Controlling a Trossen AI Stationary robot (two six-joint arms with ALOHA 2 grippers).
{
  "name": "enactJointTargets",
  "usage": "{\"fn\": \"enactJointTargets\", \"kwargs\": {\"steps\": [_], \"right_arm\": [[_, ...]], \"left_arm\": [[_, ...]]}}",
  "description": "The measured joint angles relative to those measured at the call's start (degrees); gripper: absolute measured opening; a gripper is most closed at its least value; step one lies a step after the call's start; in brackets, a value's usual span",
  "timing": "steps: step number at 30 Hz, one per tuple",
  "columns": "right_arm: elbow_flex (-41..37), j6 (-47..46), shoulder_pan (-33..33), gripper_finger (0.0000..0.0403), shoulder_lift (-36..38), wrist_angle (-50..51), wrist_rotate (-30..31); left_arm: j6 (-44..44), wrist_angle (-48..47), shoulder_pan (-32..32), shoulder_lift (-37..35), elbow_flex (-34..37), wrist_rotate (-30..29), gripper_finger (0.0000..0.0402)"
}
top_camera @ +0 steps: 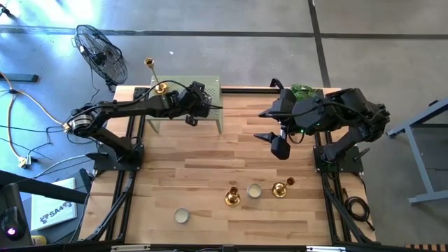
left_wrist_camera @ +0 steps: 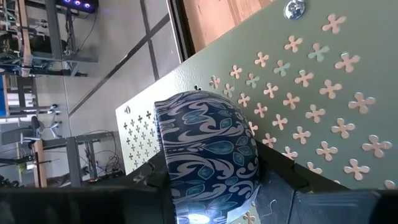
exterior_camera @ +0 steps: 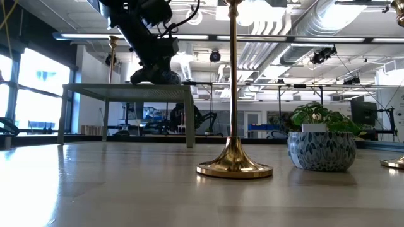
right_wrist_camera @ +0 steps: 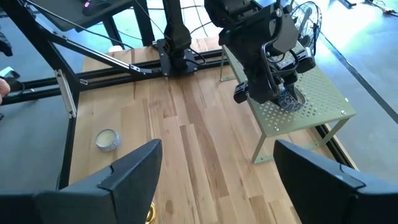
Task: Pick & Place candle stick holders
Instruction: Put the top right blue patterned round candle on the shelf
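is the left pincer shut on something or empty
Shut on a blue patterned bowl: the left wrist view shows it clamped between the left pincer fingers, over the green perforated stand.

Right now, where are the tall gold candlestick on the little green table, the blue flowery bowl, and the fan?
Tall gold candlestick (top_camera: 160, 87), high view, its round base.
Blue flowery bowl (left_wrist_camera: 208, 152), left wrist view, its patterned side.
Fan (top_camera: 102, 53), high view, its wire cage.

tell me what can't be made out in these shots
- Low view: the top of the near candle stick holder is cut off by the picture's upper edge.
- Left wrist view: the blue patterned pot fills the left gripper and hides its fingertips.
- High view: the plant is mostly hidden under the right arm.
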State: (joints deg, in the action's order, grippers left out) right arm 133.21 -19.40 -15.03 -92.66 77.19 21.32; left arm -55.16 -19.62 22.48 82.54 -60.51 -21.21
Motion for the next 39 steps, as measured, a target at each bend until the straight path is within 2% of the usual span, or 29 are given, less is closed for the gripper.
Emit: {"fn": "enactJointTargets", "kwargs": {"steps": [13,17,23,39], "right_arm": [[0.0,0.1,0.0,0.0303,0.0,0.15,-0.02],[0.02,-0.05,0.0,0.0303,0.0,0.22,-0.22],[0.02,0.17,0.0,0.0303,0.0,0.58,-0.24],[0.02,1.46,0.04,0.0303,0.0,1.49,0.79]], "left_arm": [[2.77,-1.54,-0.02,0.0,-0.15,-0.61,0.0148],[1.57,-5.22,0.0,0.02,-1.78,-0.55,0.0148],[1.51,-9.57,0.02,0.07,-3.85,1.26,0.0148],[4.51,-11.73,0.02,0.0,-4.06,3.22,0.0148]]}}
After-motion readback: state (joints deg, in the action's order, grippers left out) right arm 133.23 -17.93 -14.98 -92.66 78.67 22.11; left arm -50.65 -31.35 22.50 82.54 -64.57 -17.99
